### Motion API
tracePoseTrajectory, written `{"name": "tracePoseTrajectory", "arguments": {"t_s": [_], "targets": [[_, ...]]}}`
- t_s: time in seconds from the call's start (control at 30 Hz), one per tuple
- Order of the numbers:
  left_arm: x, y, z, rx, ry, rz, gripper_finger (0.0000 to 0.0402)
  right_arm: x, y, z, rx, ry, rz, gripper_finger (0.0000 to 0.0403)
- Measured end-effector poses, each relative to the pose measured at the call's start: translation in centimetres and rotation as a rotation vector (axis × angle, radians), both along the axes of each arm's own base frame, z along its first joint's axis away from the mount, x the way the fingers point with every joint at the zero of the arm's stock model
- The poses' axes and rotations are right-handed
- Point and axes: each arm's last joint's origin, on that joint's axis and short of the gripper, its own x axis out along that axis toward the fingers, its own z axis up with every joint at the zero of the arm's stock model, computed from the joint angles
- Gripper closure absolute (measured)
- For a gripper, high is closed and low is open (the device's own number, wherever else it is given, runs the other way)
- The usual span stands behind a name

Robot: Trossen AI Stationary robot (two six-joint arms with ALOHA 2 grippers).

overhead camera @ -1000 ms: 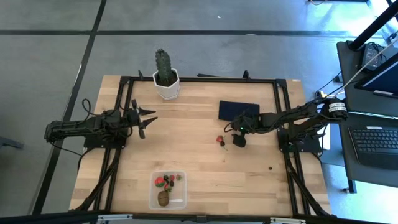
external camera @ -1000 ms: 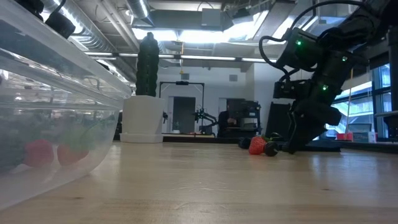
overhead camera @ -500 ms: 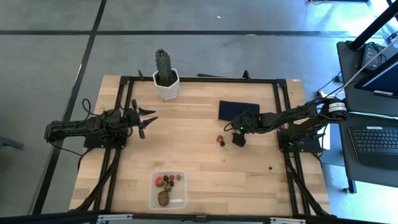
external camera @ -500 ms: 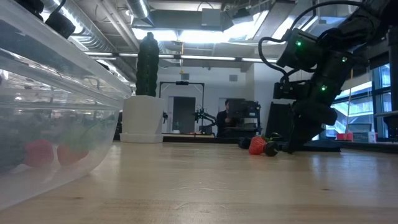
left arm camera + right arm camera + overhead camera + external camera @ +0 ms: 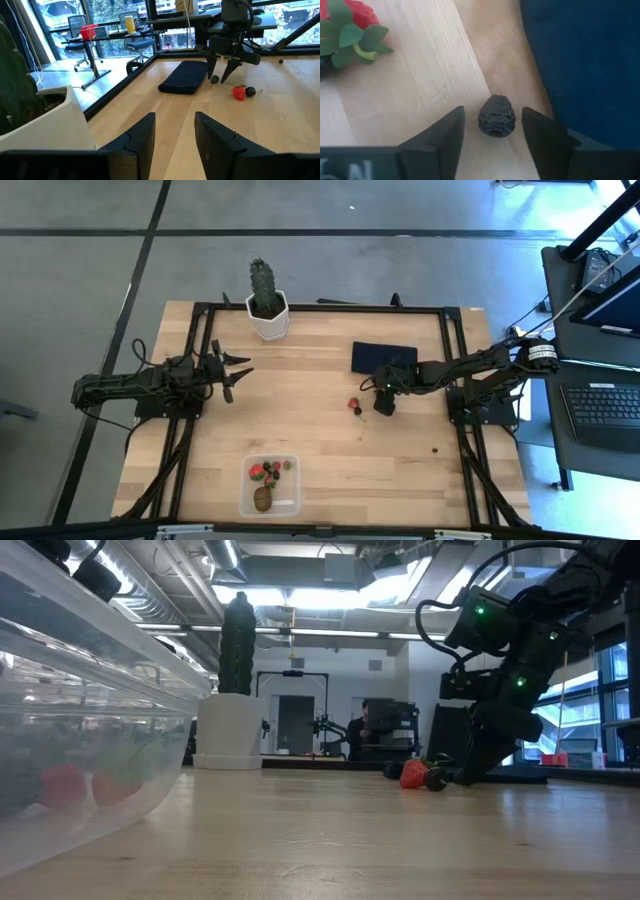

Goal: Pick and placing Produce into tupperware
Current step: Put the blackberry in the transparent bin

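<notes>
Right gripper point(image 5: 381, 406) is lowered to the table point(image 5: 320, 442) right of centre, its fingers point(image 5: 546, 141) spread narrowly to either side of a dark bumpy berry point(image 5: 496, 116), with a gap on each side and nothing gripped. The flat navy rectangle point(image 5: 382, 354) lies at the berry's 12 o'clock in the high view, close by. A red strawberry point(image 5: 353, 404) with a small dark berry point(image 5: 250, 91) touching it sits just beside, at the gripper's 9 o'clock. The tupperware point(image 5: 270, 485) stands at the table's 6 o'clock edge (red fruits and a brown kiwi point(image 5: 262, 499) inside). Left gripper point(image 5: 236, 370) waits at 9 o'clock, fingers partly open, empty. A potted cactus point(image 5: 266, 300) occupies 12 o'clock.
</notes>
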Motion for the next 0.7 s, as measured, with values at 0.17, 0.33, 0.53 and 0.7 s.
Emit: {"name": "tracePoseTrajectory", "arguments": {"t_s": [0.17,0.33,0.53,0.7], "targets": [[0.0,0.0,0.0,0.0,0.0,0.0,0.0272,0.0,0.0,0.0,0.001,0.0,0.002,0.0248],[0.0,0.0,0.0,0.0,0.0,0.0,0.0272,0.02,0.01,0.01,0.006,-0.005,-0.007,0.0288],[0.0,0.0,0.0,0.0,0.0,0.0,0.0272,0.03,0.01,0.01,0.015,-0.012,-0.026,0.0302],[0.0,0.0,0.0,0.0,0.0,0.0,0.0272,0.03,0.01,0.01,0.045,-0.03,-0.086,0.0291]]}}
